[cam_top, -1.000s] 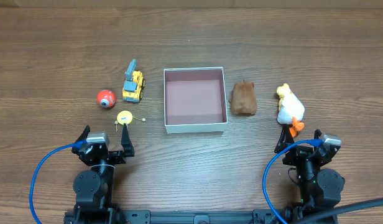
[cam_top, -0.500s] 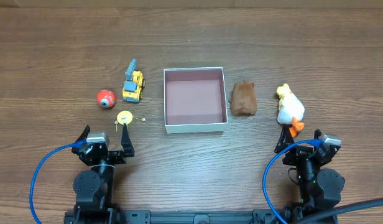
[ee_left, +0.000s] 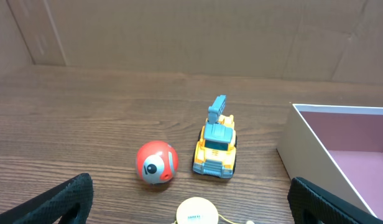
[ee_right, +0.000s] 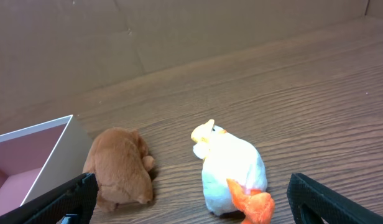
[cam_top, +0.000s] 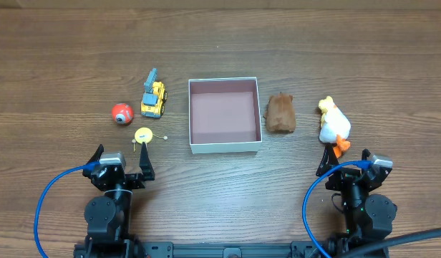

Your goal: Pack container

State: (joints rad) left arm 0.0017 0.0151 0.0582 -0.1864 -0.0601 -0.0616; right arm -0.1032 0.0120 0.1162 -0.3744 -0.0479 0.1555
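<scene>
Currently left gripper (cam_top: 122, 161) jaws spread wide, empty; right gripper (cam_top: 343, 161) likewise, holding nothing.

Matt wood table (cam_top: 63, 43) — card container (cam_top: 225, 147), plush duck (cam_top: 333, 127), glossy plastic truck (cam_top: 153, 100).

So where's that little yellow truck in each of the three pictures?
Overhead: the yellow truck sits left of centre, just left of the container.
Left wrist: middle of the picture, with a red ball on its left.
Right wrist: not in it.
Shared landmark: the container, at the right edge in the left wrist view and the lower left corner in the right wrist view.
</scene>
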